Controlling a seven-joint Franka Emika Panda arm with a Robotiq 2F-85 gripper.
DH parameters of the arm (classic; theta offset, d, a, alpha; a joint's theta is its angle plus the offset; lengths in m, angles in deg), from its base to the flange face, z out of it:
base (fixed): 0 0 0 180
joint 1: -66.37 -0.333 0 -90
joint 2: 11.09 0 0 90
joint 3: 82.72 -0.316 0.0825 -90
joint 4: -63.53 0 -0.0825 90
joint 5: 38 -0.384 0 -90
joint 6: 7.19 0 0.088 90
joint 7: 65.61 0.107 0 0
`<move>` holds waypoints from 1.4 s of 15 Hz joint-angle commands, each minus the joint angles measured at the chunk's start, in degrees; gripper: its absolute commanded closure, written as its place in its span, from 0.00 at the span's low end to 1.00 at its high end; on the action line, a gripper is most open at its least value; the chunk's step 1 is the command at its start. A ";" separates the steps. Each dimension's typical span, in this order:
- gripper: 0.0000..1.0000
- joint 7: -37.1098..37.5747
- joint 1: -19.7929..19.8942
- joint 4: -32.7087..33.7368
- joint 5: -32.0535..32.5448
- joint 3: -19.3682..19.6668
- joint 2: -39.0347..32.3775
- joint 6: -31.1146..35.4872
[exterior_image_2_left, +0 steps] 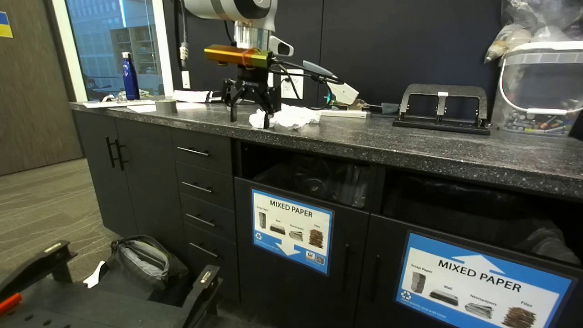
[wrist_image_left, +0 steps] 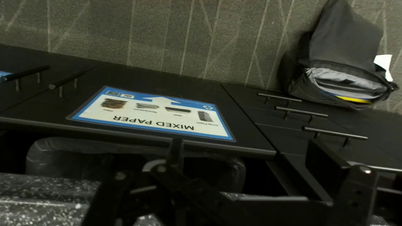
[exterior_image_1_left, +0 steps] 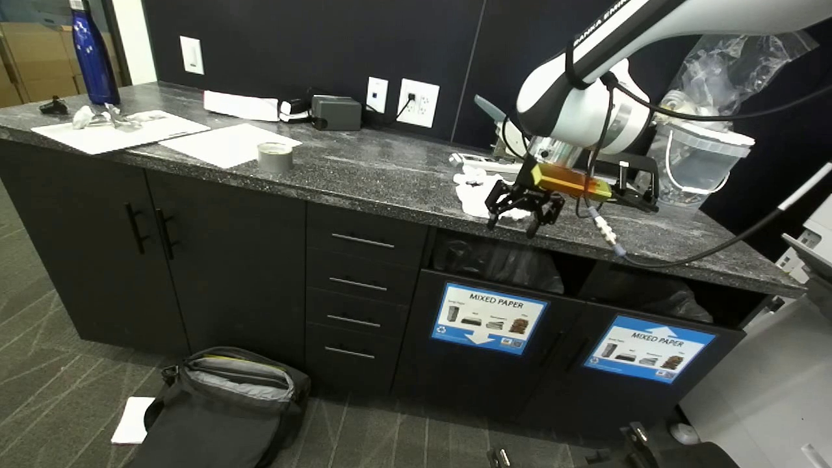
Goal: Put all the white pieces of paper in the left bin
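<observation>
Its 2 empty fingers (exterior_image_2_left: pixel 233 113) spread wide, a gripper (exterior_image_2_left: pixel 250 120) hangs near crumpled white paper (exterior_image_2_left: pixel 291 116) that a low sweep could knock floorward past the left bin (exterior_image_1_left: pixel 513 265).

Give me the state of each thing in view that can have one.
End effector: open, empty
White paper wad: crumpled, not binned
White paper sheets: flat, not binned
Left bin: lined, slot open, contents unclear
Right bin: lined, slot open, contents unclear
Drawers: closed
Left cabinet doors: closed
Dark bag: open
Blue bottle: upright
Tape roll: lying flat
Clear bucket: upright, partly filled
</observation>
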 commanded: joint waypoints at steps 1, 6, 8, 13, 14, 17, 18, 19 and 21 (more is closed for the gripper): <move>0.00 -0.15 0.68 3.75 -2.07 -1.68 -1.21 2.15; 0.00 0.13 0.44 8.62 -0.13 -1.52 -5.20 7.51; 0.00 -0.56 0.66 10.30 0.05 -1.65 -7.20 9.25; 0.00 -0.20 0.18 15.88 4.01 -0.58 -13.41 13.55; 0.00 0.03 -0.08 16.78 5.25 -0.16 -14.56 14.80; 0.00 0.21 -0.41 19.27 8.83 0.97 -17.46 17.18; 0.00 0.23 -0.37 19.89 9.58 1.23 -18.24 17.63; 0.00 0.22 -0.27 20.60 10.18 1.43 -19.06 18.01; 0.00 0.06 -0.29 21.65 11.43 1.93 -19.98 18.04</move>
